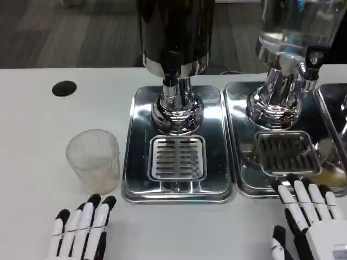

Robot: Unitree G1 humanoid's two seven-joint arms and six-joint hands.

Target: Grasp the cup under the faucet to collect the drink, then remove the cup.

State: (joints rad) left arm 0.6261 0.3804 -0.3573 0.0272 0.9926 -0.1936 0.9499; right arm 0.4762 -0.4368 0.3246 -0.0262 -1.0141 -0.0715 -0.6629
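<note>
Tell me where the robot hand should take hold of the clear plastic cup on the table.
Grip the cup round its mid side wall. It stands upright, rim open. Come from the near side with the left robot hand, lying open just before it; the drip tray crowds the cup's right.

White desk point(32, 179), smooth and matte, spanning the whole width. Round black hole point(64, 88) set in the top near the far left edge. Straight far edge running across, level with the upper quarter. Beyond that edge, grey floor point(65, 32) with faint diagonal bands, carpet-like, darker toward the middle. Small pale shape at the top left corner, too cropped to identify. Soft, even overhead light across the desk, with only faint, diffuse shadows. Bright glints of room light on the metal surfaces at the far side. No walls or windows within reach of the eye.
</note>
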